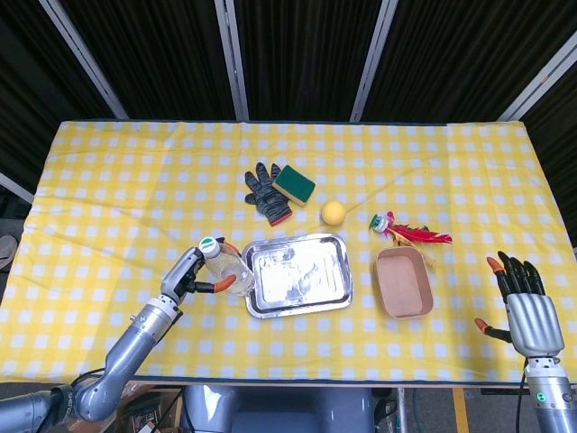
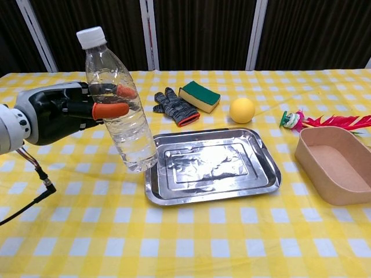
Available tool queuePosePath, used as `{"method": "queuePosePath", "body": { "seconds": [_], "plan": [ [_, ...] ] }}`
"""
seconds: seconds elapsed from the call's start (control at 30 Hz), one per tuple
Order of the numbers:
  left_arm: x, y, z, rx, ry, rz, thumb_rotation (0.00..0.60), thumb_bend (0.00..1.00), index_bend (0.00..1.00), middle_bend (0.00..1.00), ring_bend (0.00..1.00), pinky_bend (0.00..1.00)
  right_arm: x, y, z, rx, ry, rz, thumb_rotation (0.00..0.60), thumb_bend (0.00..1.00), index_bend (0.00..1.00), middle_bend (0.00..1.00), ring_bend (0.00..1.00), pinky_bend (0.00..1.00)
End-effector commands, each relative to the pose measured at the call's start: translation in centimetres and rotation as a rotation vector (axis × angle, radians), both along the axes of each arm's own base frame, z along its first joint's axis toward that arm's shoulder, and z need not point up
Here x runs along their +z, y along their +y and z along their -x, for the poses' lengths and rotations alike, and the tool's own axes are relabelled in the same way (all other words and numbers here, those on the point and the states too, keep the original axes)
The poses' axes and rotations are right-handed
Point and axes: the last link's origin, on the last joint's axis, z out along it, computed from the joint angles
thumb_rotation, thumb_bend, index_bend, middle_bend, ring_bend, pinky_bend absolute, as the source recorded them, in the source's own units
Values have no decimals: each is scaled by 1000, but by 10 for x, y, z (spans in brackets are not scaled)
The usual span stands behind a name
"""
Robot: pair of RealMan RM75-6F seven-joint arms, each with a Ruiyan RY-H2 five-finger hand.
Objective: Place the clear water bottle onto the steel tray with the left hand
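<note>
Grasped in the left hand (image 2: 55,113): clear water bottle (image 2: 119,110), tilted, cap leaning left, base at the near-left corner of the steel tray (image 2: 211,168); touching or just clear, cannot tell. Right hand (image 1: 527,307) at the near right edge, fingers spread, nothing held. Underneath, bench (image 2: 185,243) in yellow checked cloth. Right of the tray, brown box (image 2: 333,165). Farther back, yellow ball (image 2: 242,110), glove (image 2: 175,107), green sponge (image 2: 199,96). Beyond, dark curtains (image 2: 197,35).

My left hand (image 2: 55,113) hid part of the clear plastic water bottle (image 2: 119,101); the tan oval bowl (image 2: 333,165) was cut off.
</note>
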Motion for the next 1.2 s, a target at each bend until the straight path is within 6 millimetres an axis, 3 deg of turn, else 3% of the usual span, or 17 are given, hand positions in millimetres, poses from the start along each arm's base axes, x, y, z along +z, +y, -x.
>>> {"method": "queuePosePath", "body": {
  "seconds": [0.03, 0.3, 0.6, 0.77, 0.9, 1.03, 1.2],
  "plan": [
    [0, 4, -4, -14, 42, -10, 600, 468, 494, 524, 21, 5, 0, 0, 0, -1, -4, 0, 600, 50, 81, 0, 0, 0],
    [-6, 9, -20, -21, 124, -53, 600, 465, 500, 525, 21, 5, 0, -1, 1, -5, -10, -6, 600, 49, 81, 0, 0, 0],
    [-6, 7, -62, -56, 94, -78, 600, 465, 501, 524, 21, 5, 2, -1, 2, -6, -15, 1, 600, 49, 81, 0, 0, 0],
    [20, 2, -90, -97, 7, -78, 600, 464, 499, 524, 21, 5, 2, -1, 2, -5, -17, 1, 600, 50, 81, 0, 0, 0],
    [52, -2, -108, -125, 8, -139, 600, 461, 506, 528, 21, 5, 2, 0, 1, -3, -18, -3, 600, 49, 81, 0, 0, 0],
    [77, -7, -118, -130, 61, -174, 600, 482, 515, 533, 21, 5, 1, 0, 0, 0, -17, -5, 600, 49, 81, 0, 0, 0],
    [91, -8, -125, -117, 93, -194, 600, 484, 518, 535, 21, 5, 1, 1, -1, 2, -18, -4, 600, 50, 81, 0, 0, 0]
  ]
}}
